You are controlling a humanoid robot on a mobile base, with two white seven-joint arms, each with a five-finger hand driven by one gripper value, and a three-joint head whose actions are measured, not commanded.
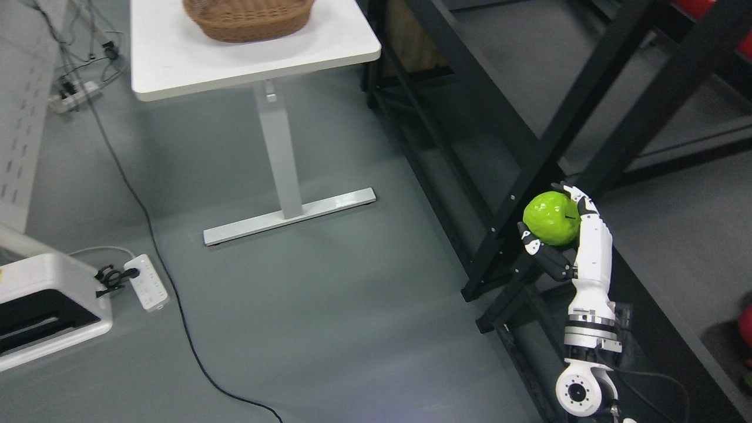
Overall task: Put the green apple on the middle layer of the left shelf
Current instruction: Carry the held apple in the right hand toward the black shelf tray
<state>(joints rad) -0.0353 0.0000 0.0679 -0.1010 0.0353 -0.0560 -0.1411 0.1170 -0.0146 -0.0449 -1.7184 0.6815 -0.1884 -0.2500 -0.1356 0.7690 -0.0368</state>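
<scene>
Low at the right, the right hand (558, 232) is seen with its fingers closed around the green apple (551, 217), which is held up in front of the black shelf (529, 158). Farther back, a wicker basket (249, 20) is placed on the white worktop (176, 59)

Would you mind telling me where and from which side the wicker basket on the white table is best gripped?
Grip the wicker basket at its woven rim on the near side, coming from above: the walls flare outward, and only its near half shows. The right hand is full, shut on the green apple.
</scene>
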